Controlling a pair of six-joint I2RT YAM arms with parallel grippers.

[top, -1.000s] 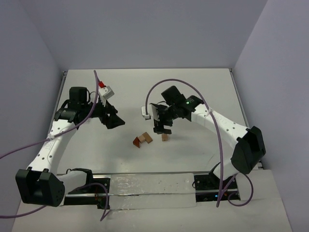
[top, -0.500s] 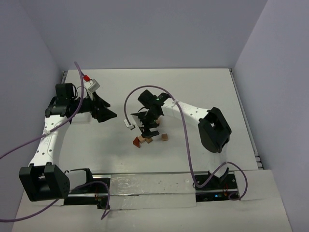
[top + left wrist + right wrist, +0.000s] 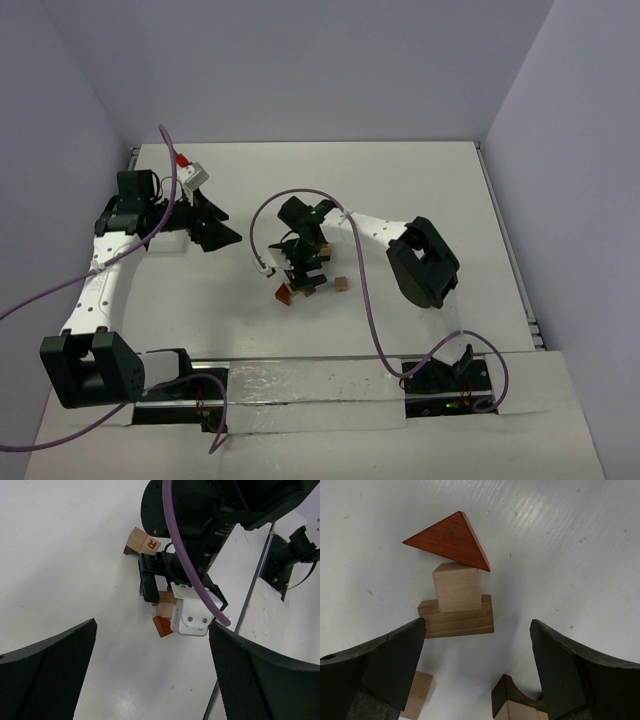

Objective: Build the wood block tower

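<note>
The wood block tower pieces lie on the white table. In the right wrist view a reddish-brown wedge point(image 3: 451, 540), a tan cube point(image 3: 456, 586) and a brown flat block point(image 3: 456, 617) touch in a line. A second tan cube point(image 3: 417, 694) and a dark arched block point(image 3: 515, 697) lie nearer the fingers. My right gripper point(image 3: 477, 680) is open and empty, hanging low over these pieces point(image 3: 303, 272). My left gripper point(image 3: 215, 232) is open and empty, well to the left of the blocks. From it I see the wedge point(image 3: 162, 625) and a cube marked R point(image 3: 142, 544).
The right arm's elbow point(image 3: 425, 262) sits just right of the blocks, and its purple cable point(image 3: 372, 320) loops over the table. A lone tan cube point(image 3: 342, 284) lies right of the gripper. Grey walls close in the table's far side and both sides.
The right arm has swung left and come down over the blocks, with its elbow folded in. The left arm has pulled back to the left and now holds still.
</note>
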